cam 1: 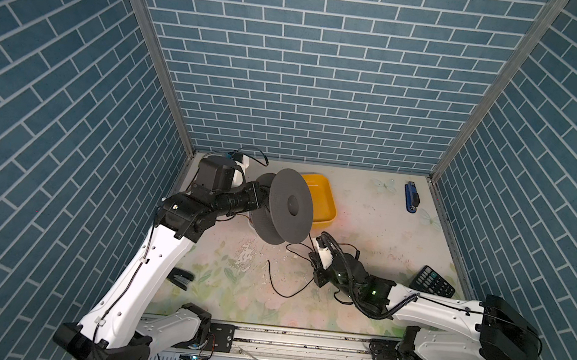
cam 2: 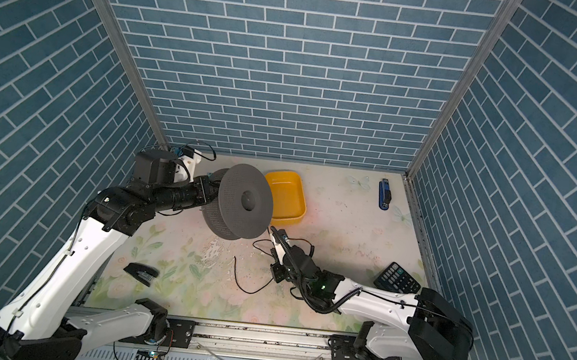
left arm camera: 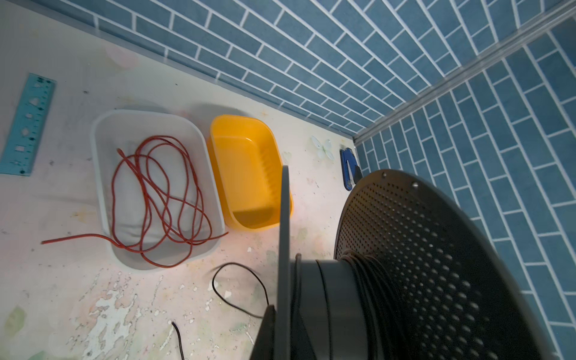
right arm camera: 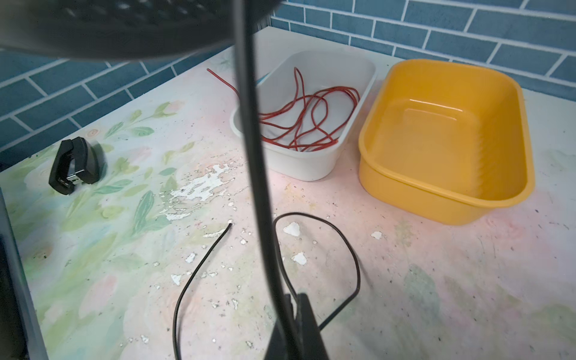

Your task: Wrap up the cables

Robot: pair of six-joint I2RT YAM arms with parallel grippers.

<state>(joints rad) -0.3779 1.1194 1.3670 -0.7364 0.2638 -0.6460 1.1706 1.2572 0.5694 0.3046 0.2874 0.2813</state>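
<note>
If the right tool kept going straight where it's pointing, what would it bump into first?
Probably the white bin with the red wire, straight ahead of the right tool. The spool hangs higher. Depth is unclear, so it might scrape the table first.

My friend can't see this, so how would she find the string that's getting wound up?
Find the grey spool held up over the flowery table. A thin black wire trails from it and loops on the table below. Unlike the red wire heaped in the white tub, it is black and lies outside any tub.
</note>
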